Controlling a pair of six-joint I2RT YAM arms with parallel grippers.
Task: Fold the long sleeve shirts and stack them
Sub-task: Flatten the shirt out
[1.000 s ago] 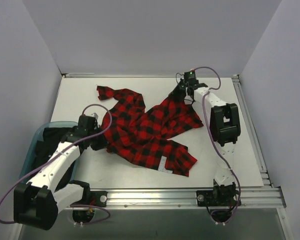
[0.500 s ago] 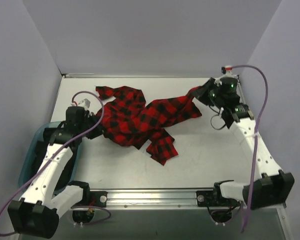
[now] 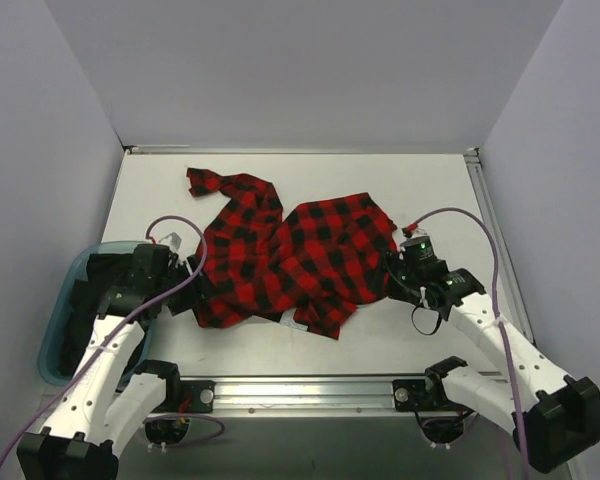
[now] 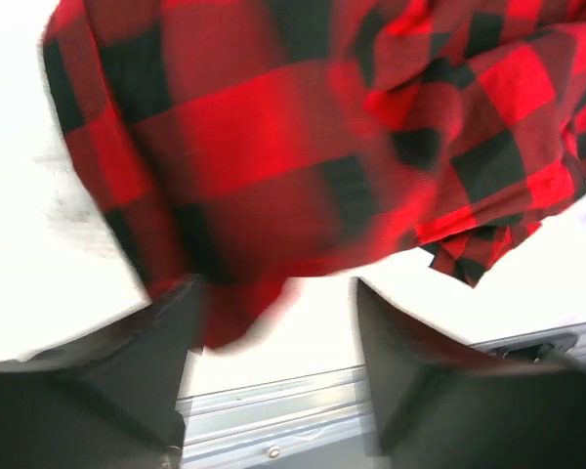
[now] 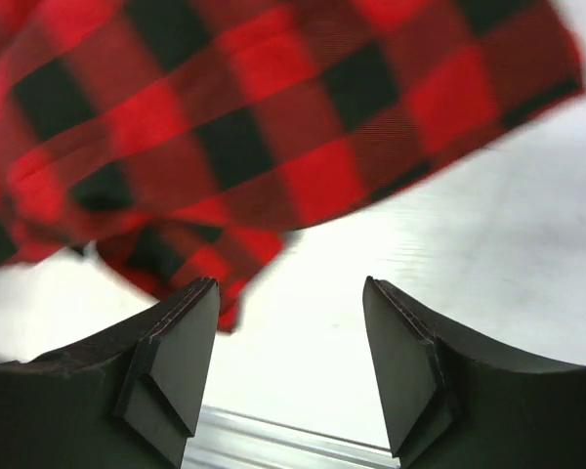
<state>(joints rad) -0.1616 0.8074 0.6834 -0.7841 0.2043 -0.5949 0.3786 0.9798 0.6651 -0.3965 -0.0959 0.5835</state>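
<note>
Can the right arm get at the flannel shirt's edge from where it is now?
Probably yes: the right gripper sits beside the shirt, fingers open, only bare table between.

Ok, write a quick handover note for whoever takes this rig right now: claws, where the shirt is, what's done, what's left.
Left claw: open at the left edge of the shirt, gripping nothing.
Right claw: open at the shirt's right edge, gripping nothing.
Shirt: one in view, rumpled in the middle of the table, with a narrow part reaching towards the far left.
Bin: at the left, holding dark things; cannot tell what they are.
Done: no neat fold visible yet.
Left: flatten, fold, stack.
</note>
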